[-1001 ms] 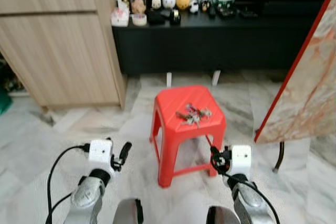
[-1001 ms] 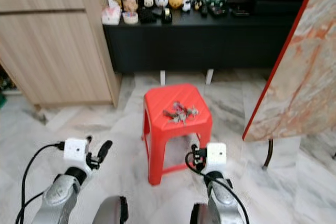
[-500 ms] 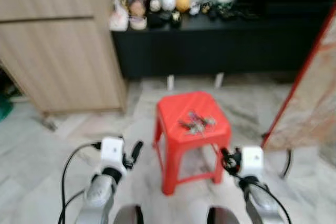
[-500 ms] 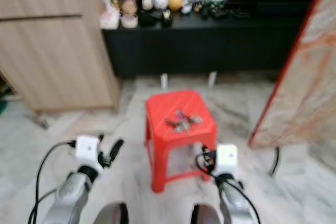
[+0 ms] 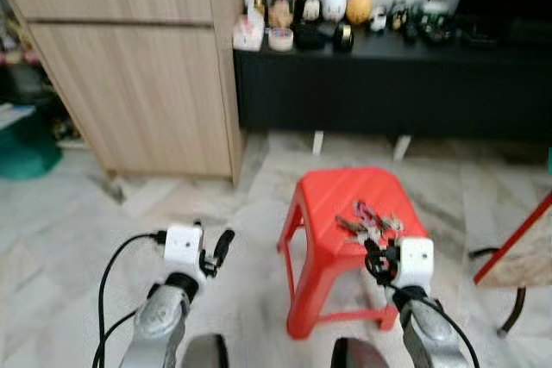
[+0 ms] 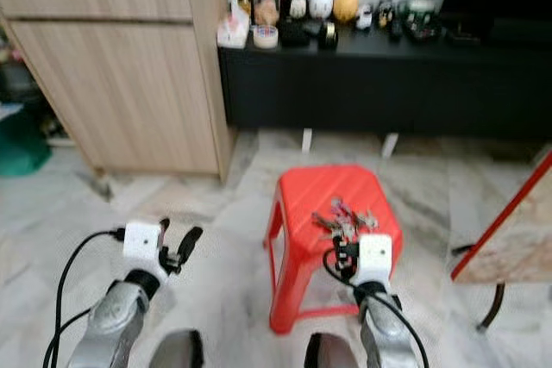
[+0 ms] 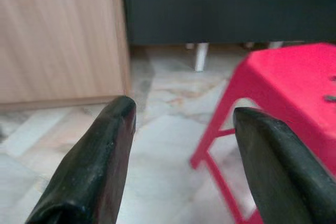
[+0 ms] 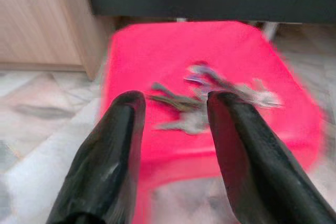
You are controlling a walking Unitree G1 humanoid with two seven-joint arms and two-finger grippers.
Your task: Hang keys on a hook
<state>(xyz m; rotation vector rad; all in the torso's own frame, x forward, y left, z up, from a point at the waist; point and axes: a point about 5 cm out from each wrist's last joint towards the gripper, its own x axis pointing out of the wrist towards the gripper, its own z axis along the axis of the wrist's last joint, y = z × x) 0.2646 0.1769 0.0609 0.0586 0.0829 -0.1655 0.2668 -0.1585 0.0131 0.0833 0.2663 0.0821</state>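
With the bunch of silver metal keys point(image 5: 369, 219) lying on the red plastic stool point(image 5: 321, 198) just ahead of my R gripper point(image 8: 173, 103), fingers spread, I'd judge R arm nearer vs L gripper point(image 5: 216, 252), also spread.

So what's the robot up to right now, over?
Both pincers open, empty. Right pincer lined up just short of the keys, which lie on the red stool. Left pincer off to the side. Nothing in between.
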